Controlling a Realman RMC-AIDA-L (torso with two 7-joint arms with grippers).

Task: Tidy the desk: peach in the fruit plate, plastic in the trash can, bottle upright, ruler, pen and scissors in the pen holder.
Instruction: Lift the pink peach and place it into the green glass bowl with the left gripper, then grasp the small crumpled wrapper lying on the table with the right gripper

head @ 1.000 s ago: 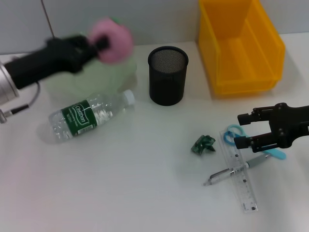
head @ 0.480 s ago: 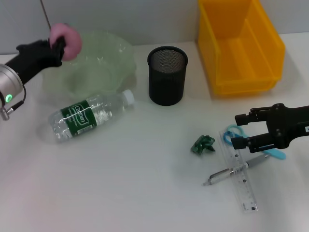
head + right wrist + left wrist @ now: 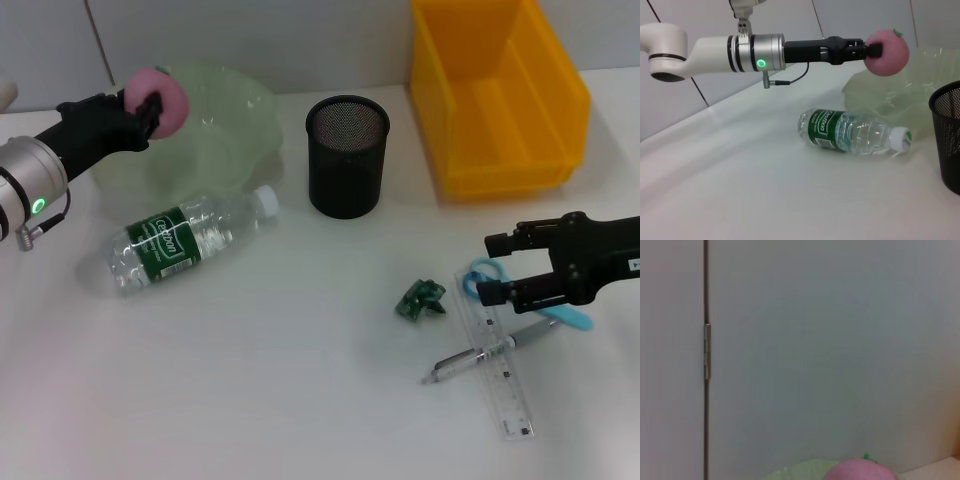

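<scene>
Left gripper clamps the peach above the fruit plate's far-left part (not over its middle); let go here & it could roll off; right gripper waits wide by the scissors.

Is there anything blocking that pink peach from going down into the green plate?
Nothing visible does. The left gripper holds the peach in the air over the far-left part of the fruit plate, whose inside shows no other object. The bottle lies in front of the plate, outside it.
</scene>
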